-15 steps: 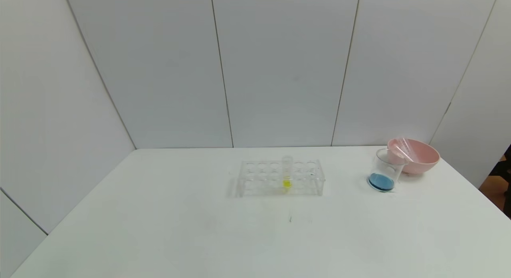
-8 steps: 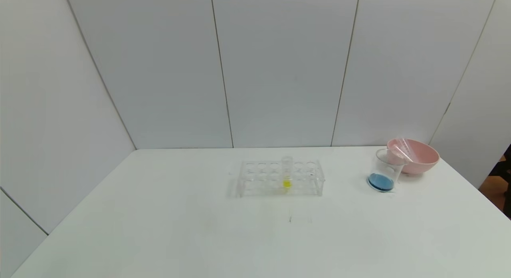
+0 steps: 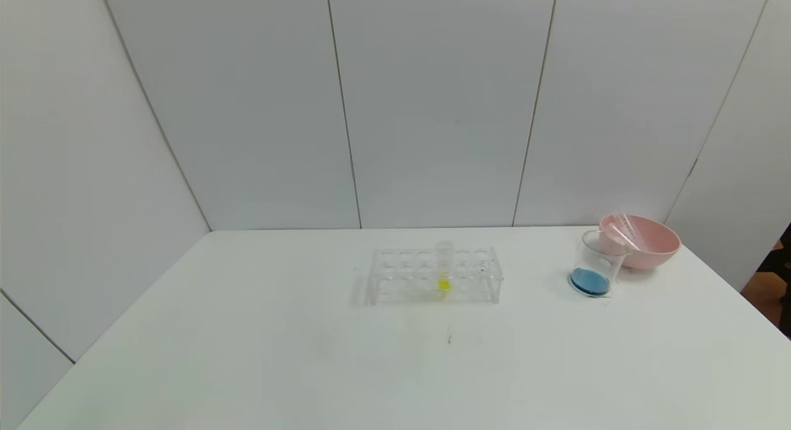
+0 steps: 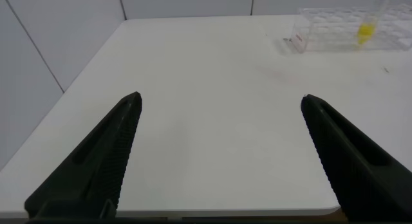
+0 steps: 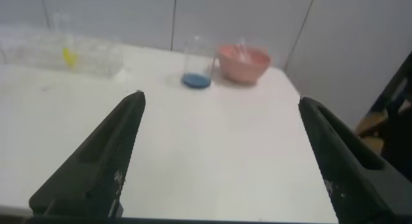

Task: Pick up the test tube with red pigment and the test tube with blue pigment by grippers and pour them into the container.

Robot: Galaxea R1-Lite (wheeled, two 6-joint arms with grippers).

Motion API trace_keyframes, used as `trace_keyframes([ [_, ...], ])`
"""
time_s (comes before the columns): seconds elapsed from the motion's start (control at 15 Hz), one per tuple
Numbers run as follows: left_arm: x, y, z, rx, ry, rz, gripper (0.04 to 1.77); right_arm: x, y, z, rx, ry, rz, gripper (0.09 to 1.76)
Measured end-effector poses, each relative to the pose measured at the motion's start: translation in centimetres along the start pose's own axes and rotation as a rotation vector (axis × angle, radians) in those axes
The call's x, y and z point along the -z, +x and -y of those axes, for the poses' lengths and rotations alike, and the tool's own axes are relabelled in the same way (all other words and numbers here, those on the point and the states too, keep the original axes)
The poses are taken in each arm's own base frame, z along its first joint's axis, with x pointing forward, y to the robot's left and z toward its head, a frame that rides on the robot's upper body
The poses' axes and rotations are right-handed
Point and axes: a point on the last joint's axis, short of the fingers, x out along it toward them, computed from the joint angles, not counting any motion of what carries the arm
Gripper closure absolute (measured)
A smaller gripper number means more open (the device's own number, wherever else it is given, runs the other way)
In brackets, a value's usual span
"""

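The container (image 3: 594, 266), a clear beaker, stands at the table's far right with blue liquid in its bottom; it also shows in the right wrist view (image 5: 196, 66). No tube with red or blue liquid shows. Two clear, empty-looking tubes (image 3: 625, 230) lie tilted in the pink bowl. Neither arm shows in the head view. My left gripper (image 4: 220, 97) is open and empty over the table's near left edge. My right gripper (image 5: 221, 97) is open and empty over the table's near right edge, well short of the beaker.
A pink bowl (image 3: 655, 248) sits just behind the beaker, touching it. A clear many-holed rack (image 3: 432, 275) stands mid-table and holds one tube with yellow liquid (image 3: 444, 272). Grey panel walls close the back and sides.
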Motion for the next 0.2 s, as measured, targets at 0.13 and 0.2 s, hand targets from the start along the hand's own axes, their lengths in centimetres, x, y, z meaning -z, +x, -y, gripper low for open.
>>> trace_keyframes([
  [0.13, 0.0, 0.0, 0.0, 0.0, 0.0, 0.0, 0.05, 1.57, -0.1, -0.19, -0.007, 0.083, -0.147, 0.15],
  [0.2, 0.0, 0.0, 0.0, 0.0, 0.0, 0.0, 0.05, 1.68, -0.12, -0.21, -0.009, 0.101, -0.158, 0.15],
])
